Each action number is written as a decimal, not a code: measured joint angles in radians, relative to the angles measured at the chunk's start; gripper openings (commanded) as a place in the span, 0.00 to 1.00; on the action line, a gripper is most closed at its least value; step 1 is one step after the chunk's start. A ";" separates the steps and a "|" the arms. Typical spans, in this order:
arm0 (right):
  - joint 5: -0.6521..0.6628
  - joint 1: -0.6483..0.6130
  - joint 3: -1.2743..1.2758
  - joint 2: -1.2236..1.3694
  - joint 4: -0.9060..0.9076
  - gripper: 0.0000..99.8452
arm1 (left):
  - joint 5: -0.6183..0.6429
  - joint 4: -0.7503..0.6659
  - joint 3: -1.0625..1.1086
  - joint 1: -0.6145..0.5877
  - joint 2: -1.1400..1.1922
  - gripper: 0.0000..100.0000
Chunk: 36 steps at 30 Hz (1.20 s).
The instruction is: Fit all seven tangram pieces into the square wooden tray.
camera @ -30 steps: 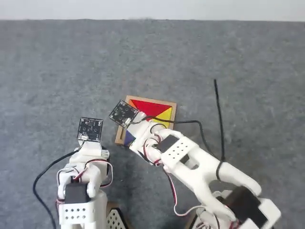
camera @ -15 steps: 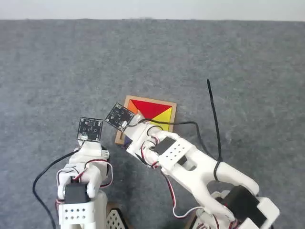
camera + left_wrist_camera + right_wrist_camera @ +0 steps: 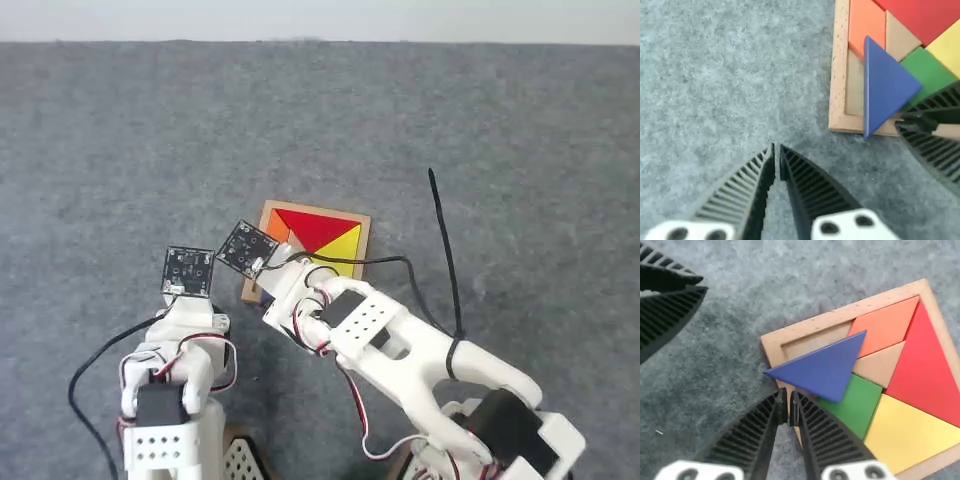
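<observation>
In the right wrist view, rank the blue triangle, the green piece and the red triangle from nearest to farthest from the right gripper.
1. Blue triangle: lying skewed over a corner of the tray, right at the tips of the right gripper.
2. Green piece: seated in the tray, just past the blue triangle.
3. Red triangle: along the tray's rim beyond the green piece.

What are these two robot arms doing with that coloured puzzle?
The right end effector is shut, with its tips at the edge of a blue triangle. The triangle lies askew over a corner of the wooden tray and is not yet seated. An orange piece, red piece, yellow piece and green piece lie flat inside. The left end effector is shut over the carpet beside the tray.
</observation>
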 measured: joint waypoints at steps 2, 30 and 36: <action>0.000 0.000 0.000 0.000 0.000 0.02 | 0.000 0.000 0.000 0.000 0.000 0.02; 0.000 0.008 -0.063 0.120 0.032 0.02 | -0.003 0.000 0.000 0.000 0.000 0.02; 0.000 0.008 -0.069 0.120 0.034 0.02 | -0.003 0.000 0.000 0.000 0.000 0.02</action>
